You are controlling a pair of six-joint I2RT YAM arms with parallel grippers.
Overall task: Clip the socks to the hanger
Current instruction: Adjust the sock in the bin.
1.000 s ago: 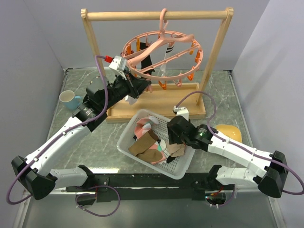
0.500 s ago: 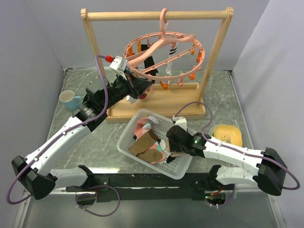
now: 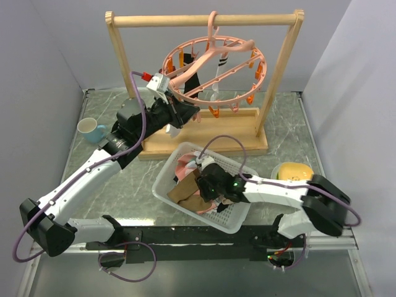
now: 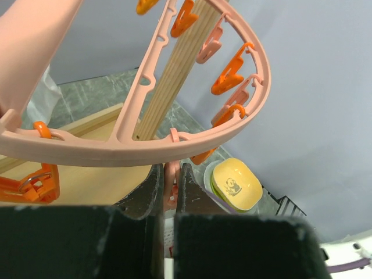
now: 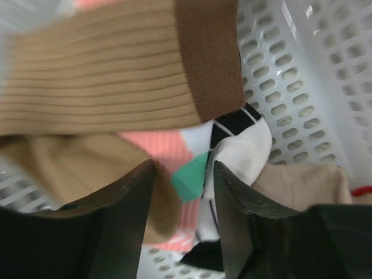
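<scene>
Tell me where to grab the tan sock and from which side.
Pinch the brown cuff of the tan sock, coming straight down from above. It lies flat on top of the pile in the basket, and the cuff's edge overhangs the other socks, so a finger can probably slip under.

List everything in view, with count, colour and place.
wooden rack: one, pale, at the back.
hanger: one, salmon pink ring, hooked on the rack.
clips: many, orange and pink, around the ring.
hung socks: at least two, black and white-striped, under the ring.
basket: one, white mesh, front centre.
loose socks: several, tan, pink, white-black, in the basket.
mug: one, light blue, left.
dish: one, yellow, right.
left gripper: shut on a pink clip.
right gripper: open, over the basket's socks.
</scene>
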